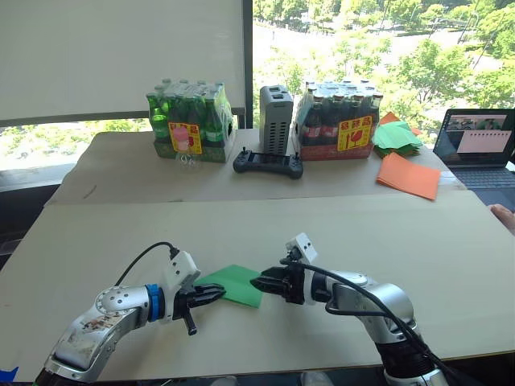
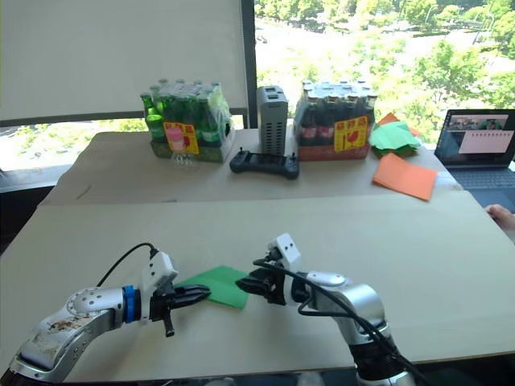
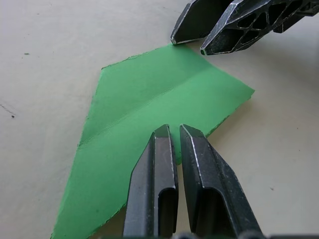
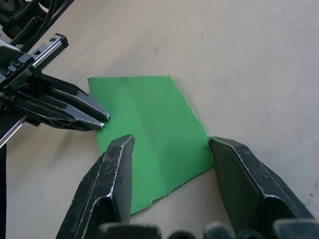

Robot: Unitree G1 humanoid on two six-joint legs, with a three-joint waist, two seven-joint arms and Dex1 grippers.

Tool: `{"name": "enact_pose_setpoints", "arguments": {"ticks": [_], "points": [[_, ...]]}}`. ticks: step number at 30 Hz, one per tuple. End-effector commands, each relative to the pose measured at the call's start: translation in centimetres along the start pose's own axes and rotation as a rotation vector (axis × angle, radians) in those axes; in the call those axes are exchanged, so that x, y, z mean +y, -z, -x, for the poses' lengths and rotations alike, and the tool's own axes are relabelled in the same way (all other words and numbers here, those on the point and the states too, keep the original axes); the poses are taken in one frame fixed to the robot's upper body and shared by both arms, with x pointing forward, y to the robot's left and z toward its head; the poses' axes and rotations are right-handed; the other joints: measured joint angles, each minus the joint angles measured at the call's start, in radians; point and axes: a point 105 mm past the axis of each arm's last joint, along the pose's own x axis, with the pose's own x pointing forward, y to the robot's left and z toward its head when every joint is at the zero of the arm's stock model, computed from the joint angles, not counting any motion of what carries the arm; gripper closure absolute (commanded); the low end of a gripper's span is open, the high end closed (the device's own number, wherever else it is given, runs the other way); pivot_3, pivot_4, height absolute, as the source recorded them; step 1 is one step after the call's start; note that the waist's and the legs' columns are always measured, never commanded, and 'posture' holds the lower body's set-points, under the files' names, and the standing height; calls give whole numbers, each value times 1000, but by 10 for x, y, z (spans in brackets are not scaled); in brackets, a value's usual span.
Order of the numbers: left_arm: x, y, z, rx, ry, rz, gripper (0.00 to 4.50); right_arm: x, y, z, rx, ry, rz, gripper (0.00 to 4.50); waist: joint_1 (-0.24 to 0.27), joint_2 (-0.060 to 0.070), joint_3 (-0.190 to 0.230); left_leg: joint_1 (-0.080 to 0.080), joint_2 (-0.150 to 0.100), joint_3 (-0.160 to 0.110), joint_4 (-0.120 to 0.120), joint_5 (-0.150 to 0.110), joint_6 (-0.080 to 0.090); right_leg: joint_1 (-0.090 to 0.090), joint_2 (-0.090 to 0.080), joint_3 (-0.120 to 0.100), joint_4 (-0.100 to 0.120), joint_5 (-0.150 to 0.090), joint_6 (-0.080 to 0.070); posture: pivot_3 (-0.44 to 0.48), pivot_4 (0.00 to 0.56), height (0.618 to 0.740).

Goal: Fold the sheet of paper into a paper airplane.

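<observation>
On pale matte table (image 1: 418, 265), creased green sheet of paper (image 1: 233, 284) lies flat.

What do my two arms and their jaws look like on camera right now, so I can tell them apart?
Both arms are silver-grey metal with black two-finger jaws, a white camera block at the wrist and a black cable looping back. The left gripper sits past a blue ring, and its forearm looks scuffed brown. The right gripper has no blue ring, and its fingers show a ribbed, latticed outer side.
</observation>
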Motion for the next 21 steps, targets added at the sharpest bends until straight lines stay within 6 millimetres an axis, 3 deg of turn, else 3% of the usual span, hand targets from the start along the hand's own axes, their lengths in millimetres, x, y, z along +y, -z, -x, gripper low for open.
{"name": "enact_pose_setpoints", "arguments": {"ticks": [1,13,21], "points": [[0,-4,3,-1,-5,-30,4164,-8,-13,6,-43,28,16,1857,0,0,0,0,0,0,0,0,0,0,0,0,0,0,0,0,150,675],[3,-2,1,15,-21,-42,4164,7,-9,2,-31,-45,-4,1857,0,0,0,0,0,0,0,0,0,0,0,0,0,0,0,0,150,675],[3,-2,1,15,-27,-48,4164,3,-4,-4,-32,-38,-34,1857,-1,0,0,0,0,0,0,0,0,0,0,0,0,0,0,0,150,675]]}}
